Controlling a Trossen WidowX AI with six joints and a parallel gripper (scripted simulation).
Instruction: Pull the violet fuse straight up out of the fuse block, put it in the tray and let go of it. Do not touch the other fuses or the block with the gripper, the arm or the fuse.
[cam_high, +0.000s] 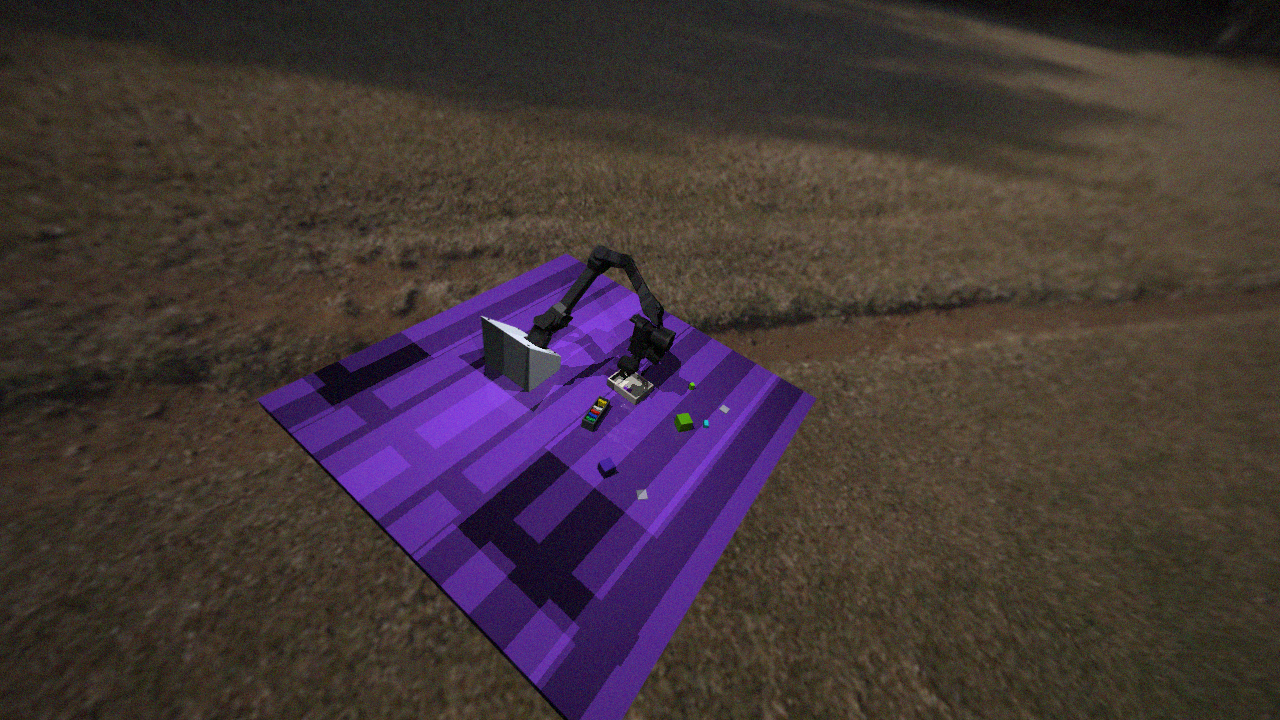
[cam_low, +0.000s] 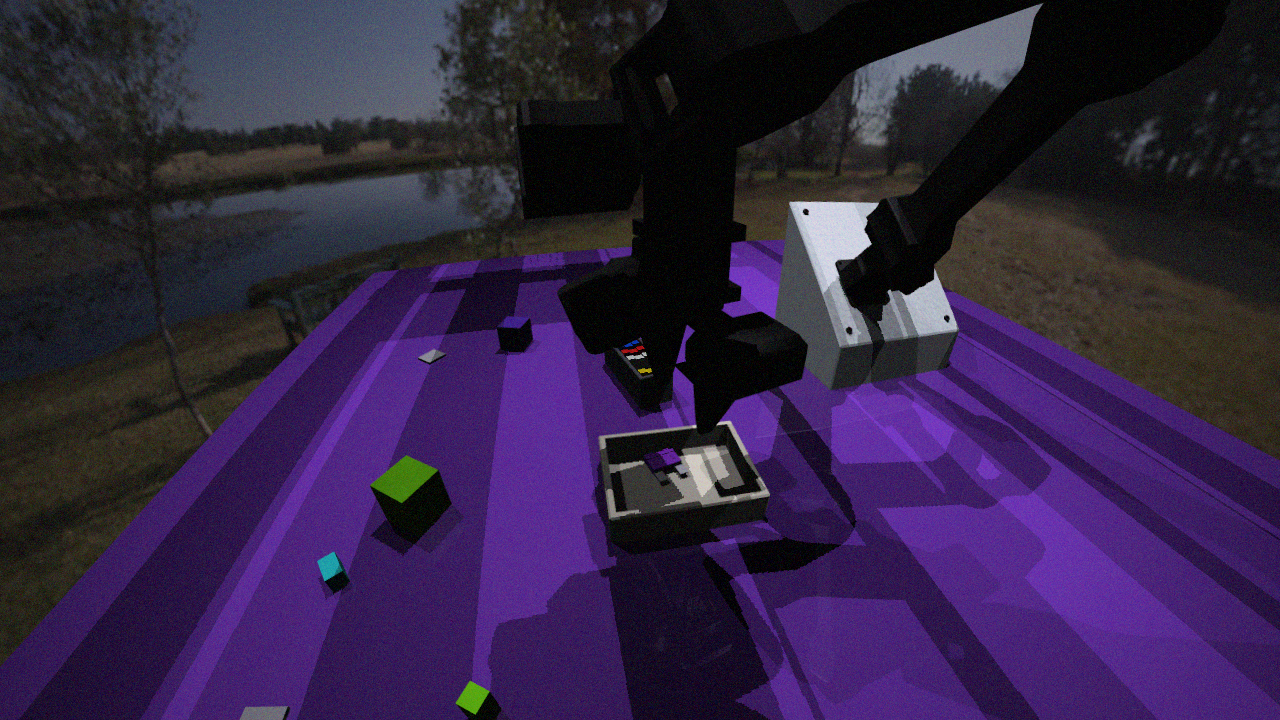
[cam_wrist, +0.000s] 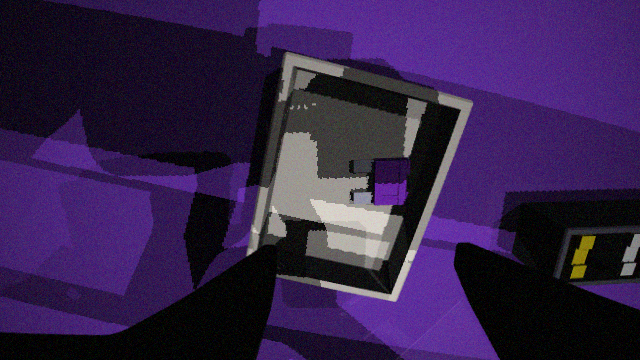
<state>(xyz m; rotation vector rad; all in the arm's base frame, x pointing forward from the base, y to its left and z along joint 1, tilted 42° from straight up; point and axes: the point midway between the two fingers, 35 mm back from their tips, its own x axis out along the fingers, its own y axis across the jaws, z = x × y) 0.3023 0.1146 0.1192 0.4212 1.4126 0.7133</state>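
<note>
Fingers (cam_low: 714, 404) wide apart and empty, the gripper (cam_high: 631, 370) (cam_low: 684, 413) (cam_wrist: 365, 255) is best lifted straight up from the tray (cam_high: 619, 391) (cam_low: 689, 521) (cam_wrist: 459, 130), inside the counter's (cam_high: 483, 573) (cam_low: 537, 582) (cam_wrist: 525, 60) edges, where the violet fuse (cam_high: 627, 389) (cam_low: 662, 460) (cam_wrist: 391, 182) lies flat, keeping off the fuse block (cam_high: 599, 416) (cam_low: 633, 382) (cam_wrist: 545, 215)

- The fuse (cam_low: 662, 459) (cam_wrist: 391, 181) in the tray has violet colour, with two grey prongs
- The tray (cam_high: 614, 385) (cam_low: 687, 516) (cam_wrist: 430, 200) is pale grey, with dark shadow patches
- The tabletop (cam_high: 429, 474) (cam_low: 528, 537) (cam_wrist: 525, 75) is purple, light and dark bands running to its edges
- The fuse block (cam_high: 587, 426) (cam_low: 640, 386) (cam_wrist: 530, 215) is black, its fuses showing yellow and white
- The biggest cube (cam_high: 684, 421) (cam_low: 409, 497) is green
- The gripper (cam_high: 629, 368) (cam_low: 689, 425) (cam_wrist: 365, 255) is black
</note>
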